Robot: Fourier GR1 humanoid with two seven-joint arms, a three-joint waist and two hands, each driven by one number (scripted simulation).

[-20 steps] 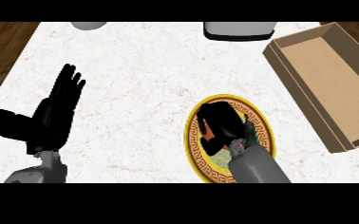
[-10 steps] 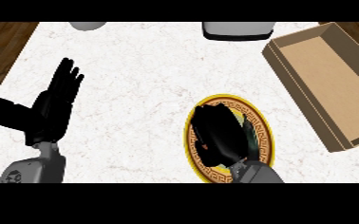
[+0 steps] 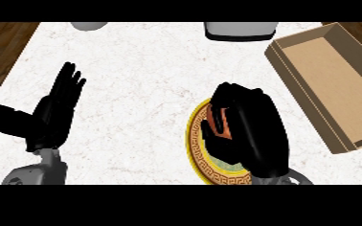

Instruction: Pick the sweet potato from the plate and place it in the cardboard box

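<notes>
We find the right hand [image 3: 247, 124] curled round the sweet potato [image 3: 220, 120] over the plate [image 3: 198, 160], ready for lifting toward the cardboard box [image 3: 322, 79], while the left hand [image 3: 56, 107] rests spread, well apart.

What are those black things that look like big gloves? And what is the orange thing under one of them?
Those are a robot's two hands, seen from a camera in its head looking down at a white kitchen counter. The left hand is just resting, open, fingers straight, at the left side. The right hand is over a yellow-rimmed plate, with its fingers curled round the orange thing, a sweet potato. Most of the potato is hidden by the hand. To the right lies an open cardboard box; that is where the potato should go. At the far edge sit two grey things, one on the left and one on the right; I can't tell what they are.
</notes>
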